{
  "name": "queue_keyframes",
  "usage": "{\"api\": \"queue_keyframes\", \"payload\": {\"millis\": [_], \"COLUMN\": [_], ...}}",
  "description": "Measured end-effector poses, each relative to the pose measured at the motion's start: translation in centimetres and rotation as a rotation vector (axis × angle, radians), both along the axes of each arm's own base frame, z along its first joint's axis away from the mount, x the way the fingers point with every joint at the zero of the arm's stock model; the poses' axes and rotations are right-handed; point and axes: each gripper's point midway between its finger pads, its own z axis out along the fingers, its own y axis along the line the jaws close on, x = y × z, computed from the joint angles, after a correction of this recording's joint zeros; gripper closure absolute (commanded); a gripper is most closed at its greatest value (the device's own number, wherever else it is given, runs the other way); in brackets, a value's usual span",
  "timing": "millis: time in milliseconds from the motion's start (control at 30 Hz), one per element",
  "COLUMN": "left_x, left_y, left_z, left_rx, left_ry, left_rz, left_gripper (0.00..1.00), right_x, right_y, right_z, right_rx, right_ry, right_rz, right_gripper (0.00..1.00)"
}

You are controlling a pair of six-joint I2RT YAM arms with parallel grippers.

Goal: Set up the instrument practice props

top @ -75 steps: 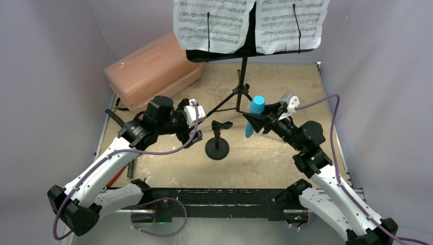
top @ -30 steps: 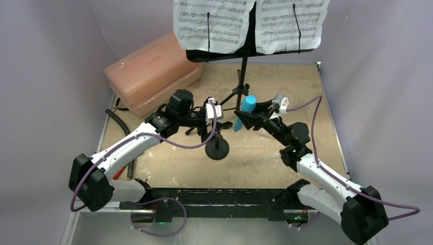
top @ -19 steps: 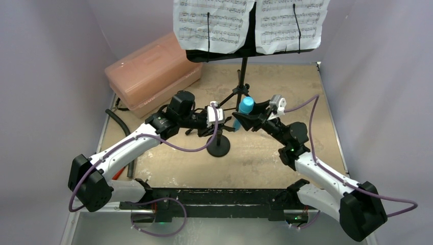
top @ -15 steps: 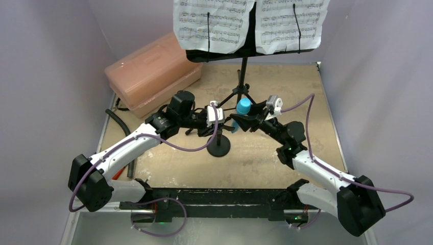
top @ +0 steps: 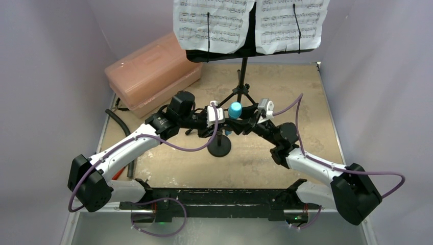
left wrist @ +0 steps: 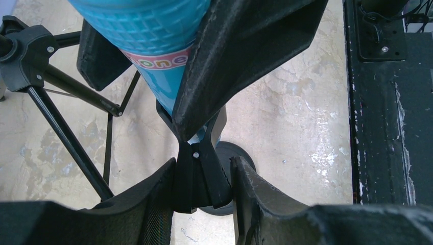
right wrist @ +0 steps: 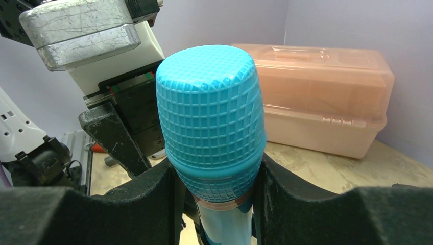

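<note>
moved: right hand point(right wrist: 214, 194), clamped on mic point(right wrist: 210, 117), came left to centre of top view | left hand point(left wrist: 204, 178) closed on clip point(left wrist: 200, 166) | meaning: mic tail meets clip, seating probably next

Centre: mic stand point(top: 219, 148) before music stand point(top: 243, 71), pages point(top: 212, 23) on latter; microphone point(top: 234, 110) over mic stand; box point(top: 148, 69) rear left.

1. We see a worn beige table point(top: 301, 102), mottled with pale stains.
2. Plain lilac-grey walls point(top: 46, 61) close the table in left, right and behind.
3. A black rail point(top: 224, 196) lines the table's near edge.
</note>
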Motion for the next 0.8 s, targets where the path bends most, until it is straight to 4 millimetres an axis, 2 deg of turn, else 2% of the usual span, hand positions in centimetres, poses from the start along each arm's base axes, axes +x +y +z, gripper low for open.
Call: {"api": "queue_keyframes", "payload": {"millis": [400,433,467,500,633,800], "left_x": [-0.15,-0.14,-0.14,-0.14,-0.12,0.47], "left_y": [0.12,0.13,0.13,0.13,0.07,-0.01], "left_z": [0.02,0.02,0.02,0.01,0.07,0.16], "left_rx": [-0.005,-0.005,-0.005,-0.006,-0.012,-0.03], "left_ry": [0.019,0.02,0.021,0.025,0.035,0.03], "left_rz": [0.014,0.015,0.017,0.019,0.028,0.065], "left_gripper": [1.0,1.0,0.98,0.91,0.52,0.19], "right_x": [-0.11,-0.1,-0.11,-0.11,-0.03,-0.83], "right_y": [0.38,0.38,0.39,0.39,0.36,0.66], "right_z": [0.16,0.15,0.15,0.15,0.16,0.42], "right_rx": [0.016,0.016,0.016,0.016,0.016,0.016], "right_ry": [-0.004,-0.003,-0.003,-0.004,-0.005,-0.006], "right_rz": [-0.003,-0.003,-0.003,-0.003,-0.008,0.012], "right_gripper": [1.0,0.98,0.89,0.78,0.45,0.22]}}
